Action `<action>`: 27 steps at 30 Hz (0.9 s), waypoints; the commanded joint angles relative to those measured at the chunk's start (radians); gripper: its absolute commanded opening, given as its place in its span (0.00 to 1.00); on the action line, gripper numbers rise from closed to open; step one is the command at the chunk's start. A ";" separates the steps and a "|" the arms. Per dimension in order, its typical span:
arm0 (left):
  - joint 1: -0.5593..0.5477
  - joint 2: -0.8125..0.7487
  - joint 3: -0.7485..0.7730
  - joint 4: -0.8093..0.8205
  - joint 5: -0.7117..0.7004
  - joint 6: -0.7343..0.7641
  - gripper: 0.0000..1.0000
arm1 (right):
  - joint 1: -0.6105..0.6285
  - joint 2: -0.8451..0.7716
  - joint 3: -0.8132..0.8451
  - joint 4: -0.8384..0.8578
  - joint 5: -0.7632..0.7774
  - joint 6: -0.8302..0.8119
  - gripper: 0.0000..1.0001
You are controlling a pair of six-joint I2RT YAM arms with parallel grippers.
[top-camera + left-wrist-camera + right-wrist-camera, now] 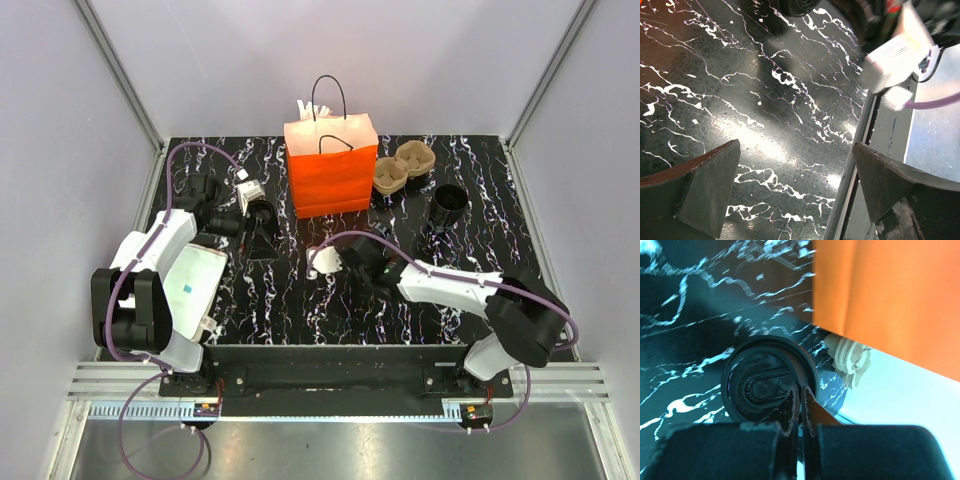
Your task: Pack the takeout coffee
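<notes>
right gripper (801,399), pressed together, hangs over the takeout coffee (757,385) by the orange bag (890,295); left gripper (796,150) spread.

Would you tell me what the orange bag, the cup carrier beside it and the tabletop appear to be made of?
The orange bag looks like matte paper: crisp folds, no shine. The cup carrier seems moulded pulp: dull brown, rounded wells. The tabletop looks like a glossy black marble-print surface, given its glare; stone or laminate, I cannot tell.
</notes>
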 commanded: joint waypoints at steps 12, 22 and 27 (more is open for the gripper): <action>0.009 -0.035 0.002 -0.010 0.053 0.033 0.99 | -0.073 -0.072 0.301 -0.389 -0.253 0.410 0.00; 0.011 -0.069 0.014 -0.029 0.061 0.042 0.99 | -0.353 -0.092 0.416 -0.512 -0.611 0.768 0.00; -0.038 -0.100 0.065 -0.032 0.001 0.021 0.99 | -0.481 -0.102 0.341 -0.441 -0.730 0.900 0.00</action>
